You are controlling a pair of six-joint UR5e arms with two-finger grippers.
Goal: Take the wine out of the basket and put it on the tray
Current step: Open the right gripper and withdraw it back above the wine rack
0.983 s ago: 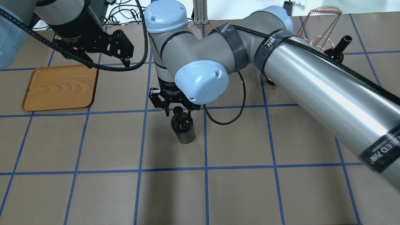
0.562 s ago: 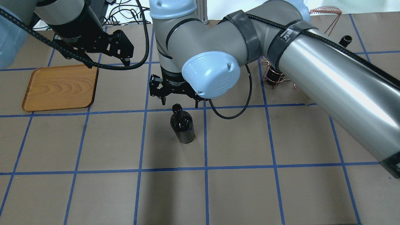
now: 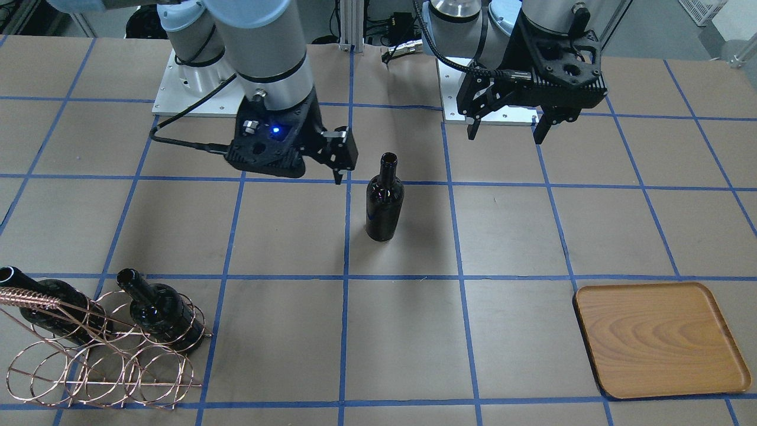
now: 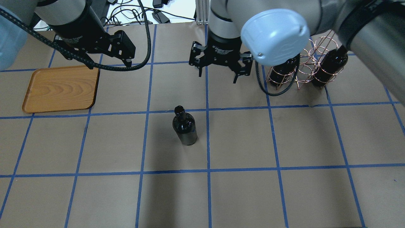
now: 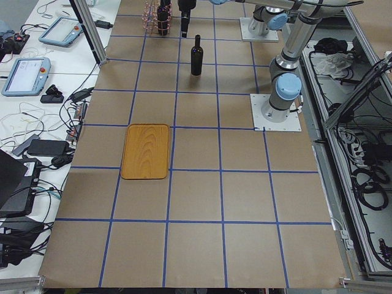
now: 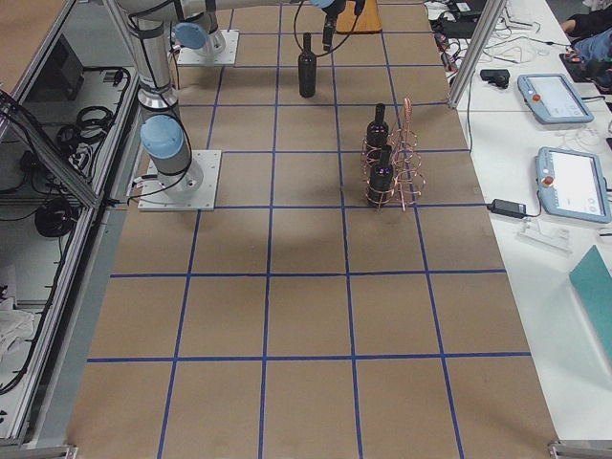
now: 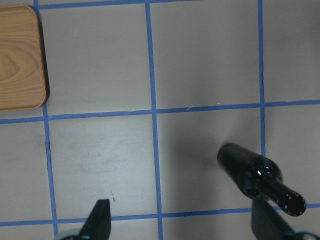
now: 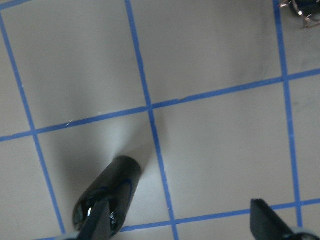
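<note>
One wine bottle (image 4: pixel 185 126) stands upright and free on the table's middle; it also shows in the front view (image 3: pixel 384 204). My right gripper (image 4: pixel 217 77) is open and empty, hanging above the table beyond the bottle, between it and the basket (image 4: pixel 303 68). The copper wire basket (image 3: pixel 100 361) holds two more dark bottles (image 3: pixel 159 310). My left gripper (image 3: pixel 505 136) is open and empty, hovering by the far right corner of the wooden tray (image 4: pixel 60 88). The tray is bare. The left wrist view shows the bottle (image 7: pixel 250 175) and a tray corner (image 7: pixel 20 55).
The table is covered in brown paper with a blue tape grid. The right arm's big links (image 4: pixel 275 31) hang over the basket's side. Cables (image 4: pixel 142 12) lie at the far edge.
My right gripper has come off the bottle's neck, risen and drawn back toward the basket. The bottle stays standing where it was. The left arm has not moved.
</note>
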